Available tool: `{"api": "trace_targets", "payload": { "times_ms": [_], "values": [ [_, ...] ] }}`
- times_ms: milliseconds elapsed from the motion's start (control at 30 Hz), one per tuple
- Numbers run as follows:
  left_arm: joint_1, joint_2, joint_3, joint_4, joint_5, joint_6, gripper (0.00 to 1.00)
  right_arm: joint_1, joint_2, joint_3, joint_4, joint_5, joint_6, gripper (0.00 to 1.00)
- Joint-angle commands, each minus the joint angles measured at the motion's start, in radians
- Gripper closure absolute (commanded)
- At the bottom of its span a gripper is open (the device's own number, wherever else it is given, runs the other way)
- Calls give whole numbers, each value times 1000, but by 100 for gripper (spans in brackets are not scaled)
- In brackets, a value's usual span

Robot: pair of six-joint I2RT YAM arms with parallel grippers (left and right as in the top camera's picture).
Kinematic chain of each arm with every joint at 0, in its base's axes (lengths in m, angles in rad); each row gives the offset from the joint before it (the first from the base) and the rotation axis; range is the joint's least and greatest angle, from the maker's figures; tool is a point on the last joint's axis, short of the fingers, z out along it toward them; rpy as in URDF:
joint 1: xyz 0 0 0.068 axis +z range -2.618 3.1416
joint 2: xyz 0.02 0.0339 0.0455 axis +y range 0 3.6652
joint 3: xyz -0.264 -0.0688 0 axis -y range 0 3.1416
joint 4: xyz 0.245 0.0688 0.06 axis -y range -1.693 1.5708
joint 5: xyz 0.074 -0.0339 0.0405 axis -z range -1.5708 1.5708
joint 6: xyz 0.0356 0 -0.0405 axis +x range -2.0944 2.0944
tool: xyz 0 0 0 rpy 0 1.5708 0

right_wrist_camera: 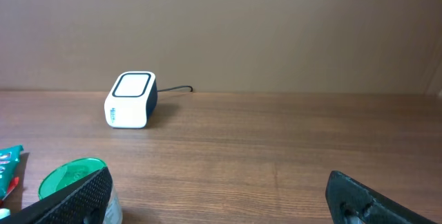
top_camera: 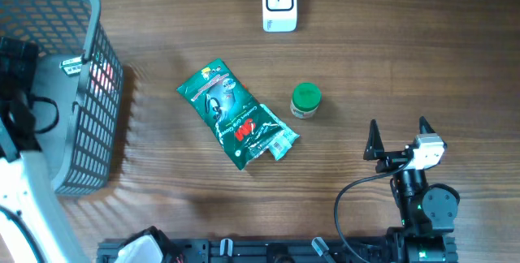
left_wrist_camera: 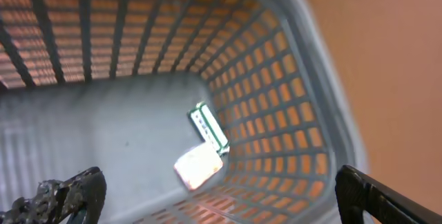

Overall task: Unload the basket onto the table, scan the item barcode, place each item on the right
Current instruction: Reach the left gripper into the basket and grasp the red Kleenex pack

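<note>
Green pouch (top_camera: 236, 123) lies well left of right fingers (top_camera: 373, 143).

My overhead camera looks straight down on the table (top_camera: 406, 36). The left wrist peers closely into the basket (left_wrist_camera: 276, 79). The right wrist looks low across the wood toward the scanner (right_wrist_camera: 131, 99). Both also show from overhead.

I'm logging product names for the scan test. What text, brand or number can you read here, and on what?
No text reads clearly.
Pouch: red and white print, too small.
Scanner: blue mark on its side, too small.
Item in basket: striped label, blurred.
Jar: nothing legible.
</note>
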Motion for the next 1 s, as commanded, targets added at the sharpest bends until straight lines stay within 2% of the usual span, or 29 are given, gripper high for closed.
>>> {"api": "trace_targets", "payload": {
  "times_ms": [0,33,67,267,533,733,967],
  "values": [
    [84,84,2,-1,212,65,0,-5,-2,0,3,14,13,0],
    [104,125,2,-1,293,119,0,-5,-2,0,3,14,13,0],
    [110,147,2,-1,310,130,0,-5,-2,0,3,14,13,0],
    [156,284,2,27,327,143,0,-5,-2,0,3,14,12,0],
    [252,425,2,34,604,154,0,-5,-2,0,3,14,13,0],
    [196,543,2,74,615,429,0,-5,-2,0,3,14,12,0],
    [136,666,2,100,614,486,2,-5,-2,0,3,14,13,0]
  ]
}}
